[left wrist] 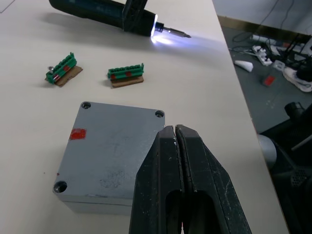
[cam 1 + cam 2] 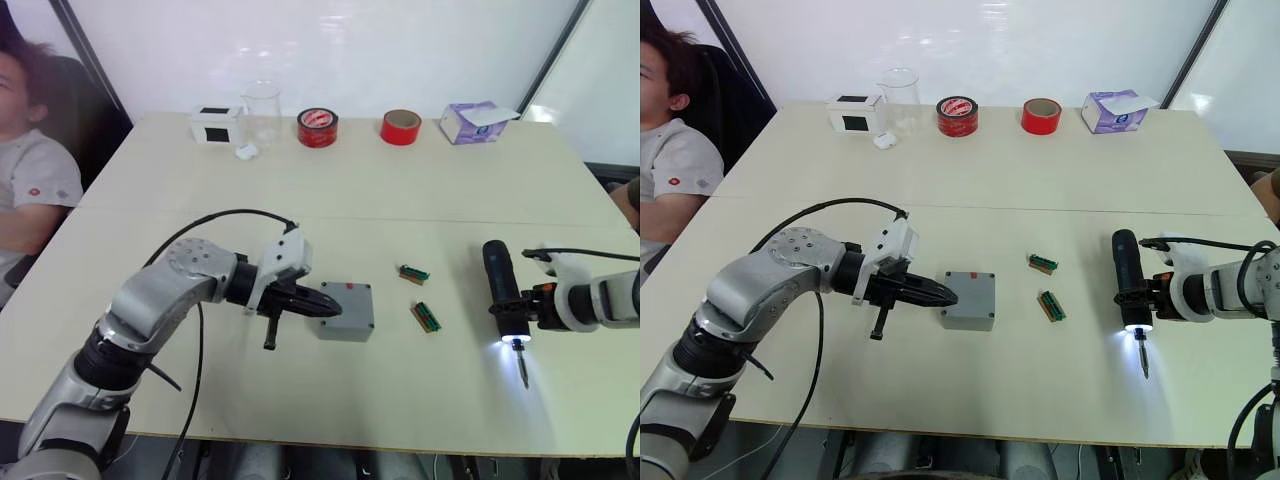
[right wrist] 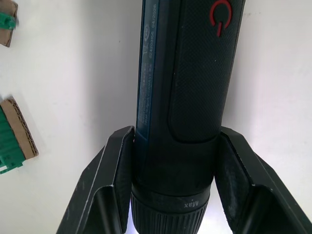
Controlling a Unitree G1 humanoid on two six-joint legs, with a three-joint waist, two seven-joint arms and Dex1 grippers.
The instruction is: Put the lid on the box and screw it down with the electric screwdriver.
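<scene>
Two grippers are seen over the pale table (image 2: 400, 200). The left gripper (image 2: 938, 296) has its black fingers pressed together, with nothing between them, and the tips hover above the lid (image 1: 114, 146). The lid is already laid flat on the box (image 2: 347, 327), and screw holes can be seen at three of its corners, with a small red mark near one side. The right gripper (image 3: 168, 190) is pinched on the electric screwdriver (image 2: 1129, 282), low on the body near the lit end. The tool is held level just above the table, well apart from the box, and its thin bit is pointed toward the near edge.

The box and lid look hard, stiff and light, so they can probably be pushed out of place with ease; a steady press from the top is likely needed. The screwdriver looks long, smooth and fairly heavy, so a hold around its thick body is judged best. Two small green circuit boards (image 2: 420, 295) are lying between the box and the tool.
</scene>
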